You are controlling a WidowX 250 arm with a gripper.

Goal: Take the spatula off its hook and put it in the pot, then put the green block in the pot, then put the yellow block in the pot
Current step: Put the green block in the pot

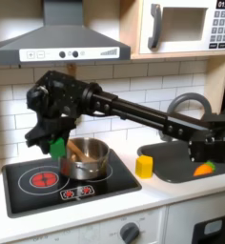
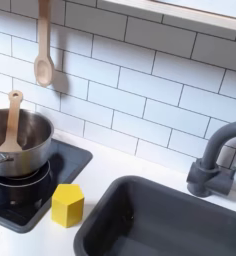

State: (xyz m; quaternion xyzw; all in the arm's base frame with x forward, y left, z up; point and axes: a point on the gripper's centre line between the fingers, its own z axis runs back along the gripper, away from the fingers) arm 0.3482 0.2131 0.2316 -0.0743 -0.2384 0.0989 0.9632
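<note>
Green block pinched just left of the pot

Yellow block (image 1: pixel 144 167) sits at the bench's front by the sink; to its left, the spatula (image 1: pixel 76 149) rests in the pot (image 1: pixel 86 158), and the fingers (image 1: pixel 56 146) clamp the green block (image 1: pixel 57 148) beside the pot's rim on the first exterior view's left.

Both exterior views low-res and soft, fine detail smeared. Lighting even, diffuse, from above. Soft shadow under the range hood (image 1: pixel 62 43). Mild glare on the pot (image 2: pixel 15 140) wall and glossy wall tiles (image 2: pixel 140 90). No obvious edge distortion.
</note>
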